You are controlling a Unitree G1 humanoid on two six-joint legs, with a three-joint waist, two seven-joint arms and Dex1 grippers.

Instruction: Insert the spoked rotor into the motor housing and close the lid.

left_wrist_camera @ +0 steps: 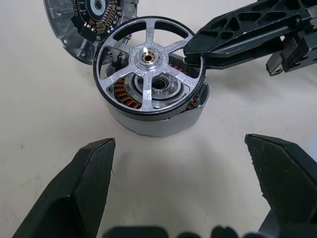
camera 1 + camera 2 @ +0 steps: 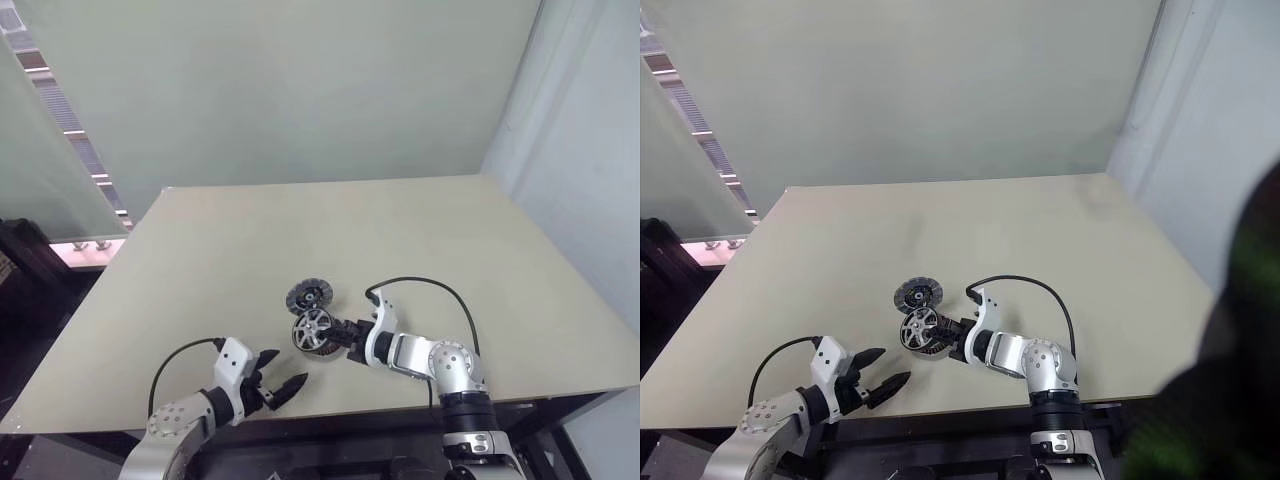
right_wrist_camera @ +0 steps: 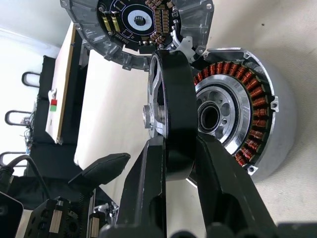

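The motor housing [image 2: 316, 342] sits on the beige table [image 2: 330, 240], toward its near edge and about midway across; the spoked rotor [image 2: 313, 327] lies on top of the housing, tilted, its silver spokes facing up; the lid [image 2: 309, 296] sits tilted just behind the housing, touching or nearly so; the right gripper [image 2: 345, 331] reaches in from the housing's right, its black fingers pinched on the rotor's rim; the left gripper [image 2: 284, 375] hovers in front of the housing and to its left, apart from it, fingers spread wide.
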